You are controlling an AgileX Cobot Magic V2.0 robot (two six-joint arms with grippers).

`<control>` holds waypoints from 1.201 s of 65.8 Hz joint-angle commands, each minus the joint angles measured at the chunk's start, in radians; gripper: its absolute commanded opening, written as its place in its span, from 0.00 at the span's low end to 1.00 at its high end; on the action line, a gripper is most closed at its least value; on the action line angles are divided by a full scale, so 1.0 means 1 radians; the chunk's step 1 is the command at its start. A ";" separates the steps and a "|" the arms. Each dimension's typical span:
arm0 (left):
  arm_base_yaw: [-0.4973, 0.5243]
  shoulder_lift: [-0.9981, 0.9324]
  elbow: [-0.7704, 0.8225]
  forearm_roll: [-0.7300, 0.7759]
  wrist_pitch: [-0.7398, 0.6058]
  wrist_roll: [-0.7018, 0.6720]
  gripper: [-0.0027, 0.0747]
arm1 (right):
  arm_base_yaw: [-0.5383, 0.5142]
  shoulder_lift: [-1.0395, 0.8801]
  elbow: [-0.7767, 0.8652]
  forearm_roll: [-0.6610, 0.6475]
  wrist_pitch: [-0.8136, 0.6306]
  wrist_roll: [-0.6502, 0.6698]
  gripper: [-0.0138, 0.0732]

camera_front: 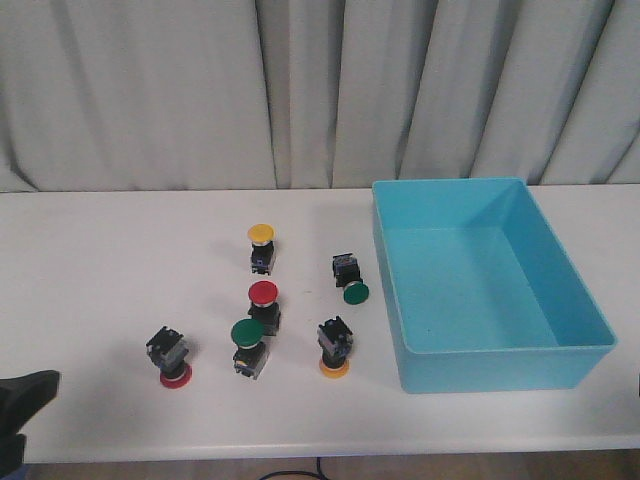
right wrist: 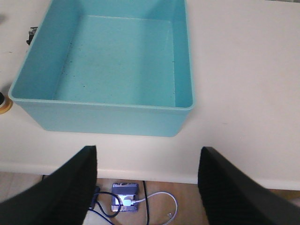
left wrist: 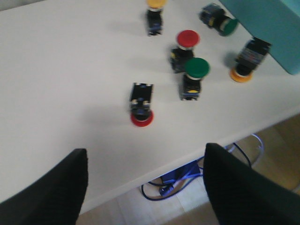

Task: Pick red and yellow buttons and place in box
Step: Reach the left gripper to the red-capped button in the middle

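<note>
Six buttons on my white table (camera_front: pixel 100 260), all left of the box (camera_front: pixel 480 355). Yellow button (camera_front: pixel 261 246) stands upright at the back, red button (camera_front: pixel 264 305) upright in the middle, just behind and nearly touching the green button (camera_front: pixel 247 346). Second red button (camera_front: pixel 171 357) sits cap-down, tilted, nearest the left arm. Second yellow button (camera_front: pixel 335 347) is cap-down near the box's front left corner. Another green-capped one (camera_front: pixel 349 277) lies on its side close to the box's left wall.

My left gripper (left wrist: pixel 145 187) hangs over the table's front edge, fingers (left wrist: pixel 51 187) spread wide, nothing between them. The cap-down red button (left wrist: pixel 141 104) lies ahead of the gap, well apart from both fingertips, roughly centred between them. Other buttons sit farther out.

My right gripper (right wrist: pixel 147 187) also hangs past the front edge, fingers (right wrist: pixel 234 187) wide apart and holding nothing. The box (right wrist: pixel 101 117) sits straight ahead of the fingers, near wall facing them, no button inside. In the front view I only see a bit of the left arm (camera_front: pixel 25 400) at the lower left corner.
</note>
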 commanded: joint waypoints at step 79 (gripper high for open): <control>-0.244 1.335 -1.049 0.017 0.103 -0.103 0.69 | -0.007 0.012 -0.028 -0.007 -0.062 -0.005 0.70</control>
